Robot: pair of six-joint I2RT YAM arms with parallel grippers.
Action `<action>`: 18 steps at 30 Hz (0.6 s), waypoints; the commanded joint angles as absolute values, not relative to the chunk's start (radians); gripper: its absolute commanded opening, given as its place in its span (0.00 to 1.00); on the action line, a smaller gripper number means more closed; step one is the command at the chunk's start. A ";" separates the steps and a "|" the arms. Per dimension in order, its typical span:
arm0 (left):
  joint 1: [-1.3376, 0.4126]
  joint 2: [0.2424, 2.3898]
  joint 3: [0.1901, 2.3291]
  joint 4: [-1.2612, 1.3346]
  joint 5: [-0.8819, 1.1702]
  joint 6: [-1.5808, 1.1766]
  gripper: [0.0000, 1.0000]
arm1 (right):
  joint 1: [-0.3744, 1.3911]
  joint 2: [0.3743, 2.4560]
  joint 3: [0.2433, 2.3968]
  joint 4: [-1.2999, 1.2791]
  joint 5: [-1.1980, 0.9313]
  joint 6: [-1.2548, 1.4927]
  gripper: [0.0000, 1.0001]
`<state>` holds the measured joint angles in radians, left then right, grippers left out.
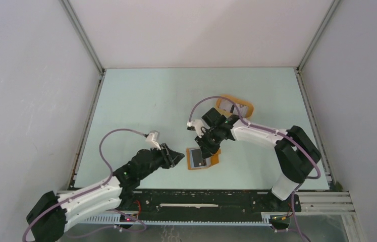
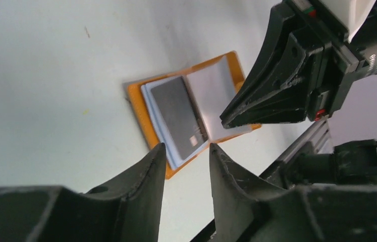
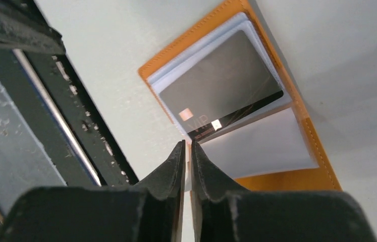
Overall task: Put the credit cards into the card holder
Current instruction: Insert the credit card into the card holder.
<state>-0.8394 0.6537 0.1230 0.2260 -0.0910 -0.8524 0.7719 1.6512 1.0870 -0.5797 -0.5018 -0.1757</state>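
Black fingers [image 3: 173, 166] of the right gripper [image 3: 187, 147] are filling the near edge of the right wrist view, drawn almost together with only a thin slit between them. Their tips are pressing at the corner of a pale clear sleeve [image 3: 262, 146]; whether they are nipping it cannot be told.

That sleeve is lying inside the card holder [image 3: 287, 182], which is resting open and flat near the middle of the table [image 1: 146, 101], toward its near edge. On the holder's other half a dark grey card [image 3: 221, 91] is sitting face up on top of a small stack of pale cards [image 3: 196, 54], whose bluish edges are showing along two of its sides. The stack is lying within the holder's orange border.

Just to the left of the holder, the left gripper [image 2: 186, 151] is hovering low with its fingers parted and nothing between them, pointing at the holder's near-left edge without touching it.

Farther back and to the right, well apart from the holder, an oval orange tray [image 1: 250, 108] is sitting on the table with something pale in it, too small to make out.
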 commanded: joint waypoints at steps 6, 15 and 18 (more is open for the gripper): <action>-0.882 0.974 0.170 0.462 -0.058 -0.891 0.36 | 0.782 1.754 1.124 -0.557 -0.309 -0.111 0.08; -0.909 1.117 0.204 0.496 -0.076 -0.899 0.36 | 0.783 1.823 1.145 -0.567 -0.278 -0.101 0.05; -0.910 1.131 0.209 0.493 -0.080 -0.895 0.35 | 0.783 1.825 1.147 -0.566 -0.289 -0.102 0.05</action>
<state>-0.9024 1.1168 0.1474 0.4465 -0.0669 -0.8909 0.7773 1.8088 1.1141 -0.5842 -0.3153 -0.1116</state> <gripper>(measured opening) 0.360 0.054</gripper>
